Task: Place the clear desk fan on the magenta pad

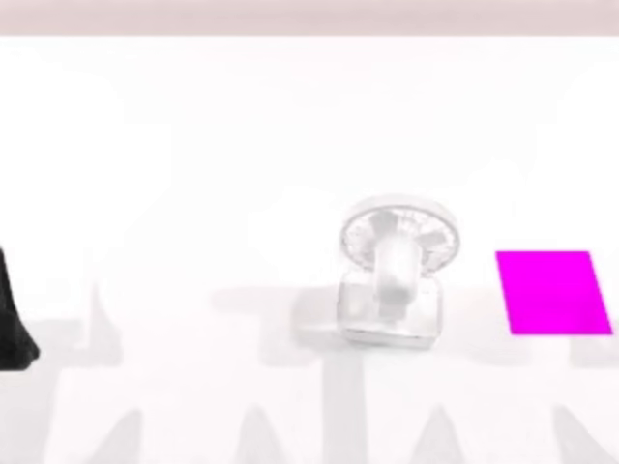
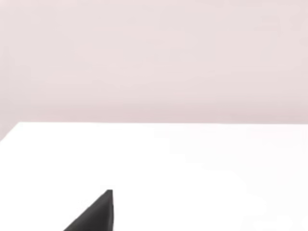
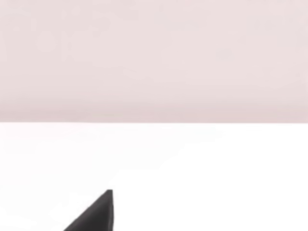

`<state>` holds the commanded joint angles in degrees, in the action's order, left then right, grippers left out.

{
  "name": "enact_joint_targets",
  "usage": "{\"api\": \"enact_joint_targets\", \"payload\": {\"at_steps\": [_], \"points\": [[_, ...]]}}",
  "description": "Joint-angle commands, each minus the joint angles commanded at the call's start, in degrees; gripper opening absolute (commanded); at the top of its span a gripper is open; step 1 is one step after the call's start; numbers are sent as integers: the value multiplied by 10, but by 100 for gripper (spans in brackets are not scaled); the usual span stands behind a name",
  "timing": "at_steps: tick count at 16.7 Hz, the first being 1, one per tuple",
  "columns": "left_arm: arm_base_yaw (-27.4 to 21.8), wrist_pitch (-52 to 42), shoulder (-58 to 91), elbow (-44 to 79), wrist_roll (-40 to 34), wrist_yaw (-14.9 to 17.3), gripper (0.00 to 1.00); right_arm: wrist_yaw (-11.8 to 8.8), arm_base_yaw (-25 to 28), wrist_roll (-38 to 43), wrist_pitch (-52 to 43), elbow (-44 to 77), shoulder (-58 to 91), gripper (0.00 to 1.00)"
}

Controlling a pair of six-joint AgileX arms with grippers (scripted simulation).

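The clear desk fan [image 1: 392, 275] stands on the white table a little right of centre, its round grilled head toward the far side and its clear square base toward the near side. The magenta pad [image 1: 553, 292] lies flat to the fan's right, a short gap away, with nothing on it. My left arm [image 1: 12, 324] is a dark shape at the table's left edge, far from the fan. The left wrist view shows only a dark wedge of my left gripper [image 2: 96, 216] over bare table. In the right wrist view, my right gripper [image 3: 96, 216] shows the same. Neither wrist view shows the fan or pad.
The white table [image 1: 193, 193] runs to a pale pinkish wall [image 1: 309, 14] at the far side. Grey shadows fall across the near part of the table.
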<state>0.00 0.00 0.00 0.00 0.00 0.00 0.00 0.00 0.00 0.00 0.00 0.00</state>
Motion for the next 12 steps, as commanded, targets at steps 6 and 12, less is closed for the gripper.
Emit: {"api": "enact_joint_targets", "payload": {"at_steps": [6, 12], "points": [[0, 0, 0, 0, 0, 0, 100, 0, 21, -29, -55, 59, 59, 100], [0, 0, 0, 0, 0, 0, 100, 3, 95, -130, -258, 322, 321, 100]]}}
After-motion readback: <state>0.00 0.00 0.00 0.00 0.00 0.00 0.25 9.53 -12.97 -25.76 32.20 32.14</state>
